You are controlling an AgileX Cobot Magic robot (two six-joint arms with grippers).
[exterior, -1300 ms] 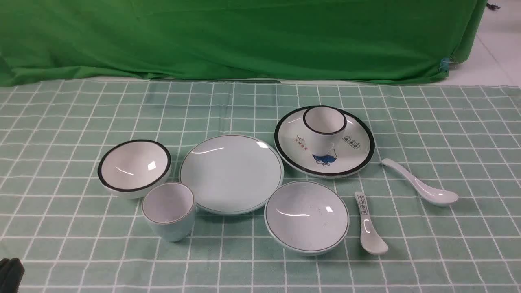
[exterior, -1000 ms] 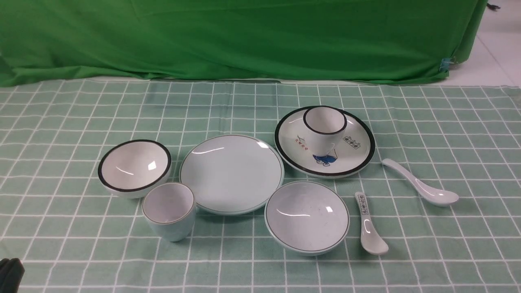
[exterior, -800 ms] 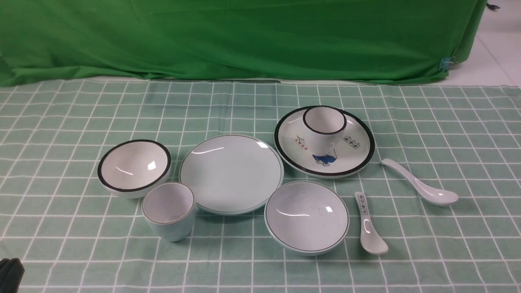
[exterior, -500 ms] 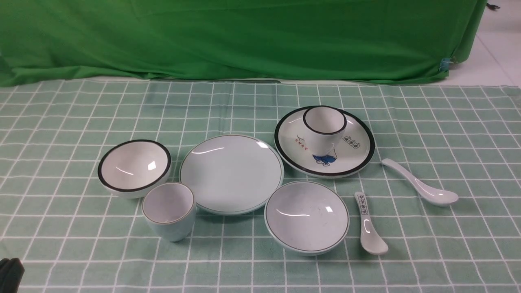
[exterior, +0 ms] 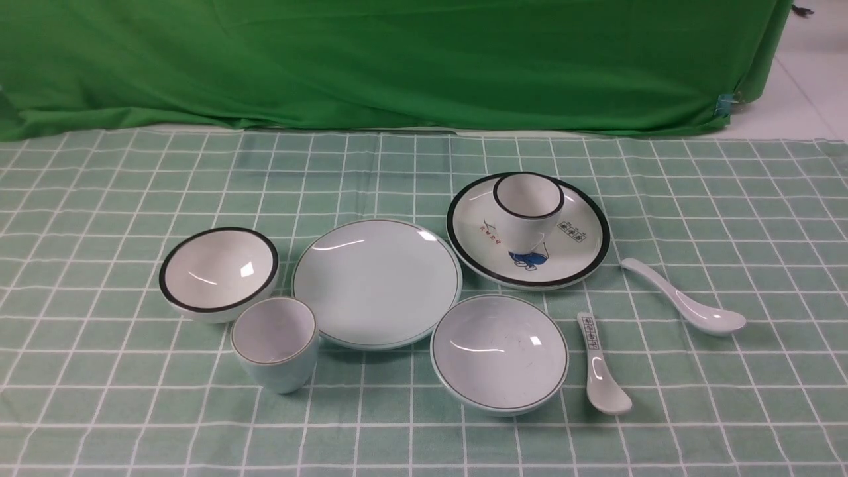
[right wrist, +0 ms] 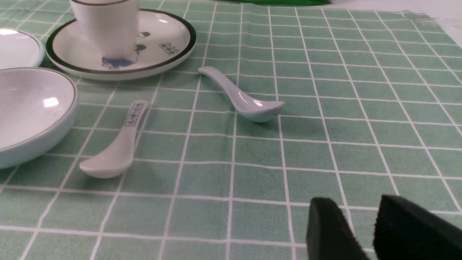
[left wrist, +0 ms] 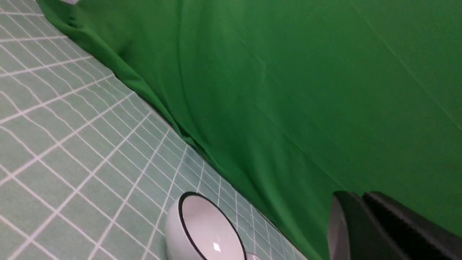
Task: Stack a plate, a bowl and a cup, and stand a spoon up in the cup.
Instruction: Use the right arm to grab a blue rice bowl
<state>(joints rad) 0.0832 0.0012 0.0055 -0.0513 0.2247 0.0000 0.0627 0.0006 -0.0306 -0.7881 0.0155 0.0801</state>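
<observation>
Plate (exterior: pixel 376 283) sits mid-table on the checked tablecloth (exterior: pixel 132 199): pale blue-green, glossy and plain, with a thin dark line round the rim. Bowl (exterior: pixel 499 353) is just beside it, right and nearer the robot. It has the same pale tint outside, a whitish inside and the same thin rim line. Cup (exterior: pixel 275 343) stands upright at the plate's near left, handleless and white inside. Spoon (exterior: pixel 689 307) lies far right, plain glossy white, scoop up. None of the four is stacked yet.

Now the writing. The black-rimmed plate (exterior: pixel 583 258) carries a blue cartoon figure and two patches of small lettering, too small to read, and the black-rimmed cup (exterior: pixel 528 209) stands on it. The printed spoon (exterior: pixel 599 368), between bowl and spoon, has boxed black characters on its handle, also unreadable. A black-rimmed bowl (exterior: pixel 217 271) sits left of the plate.

Left gripper (left wrist: pixel 355 196): dark fingers pressed together, holding nothing, against the green cloth (left wrist: pixel 288 72). Right gripper (right wrist: pixel 357 202): pads slightly spread, only tablecloth between them, on the near side of both spoons.
</observation>
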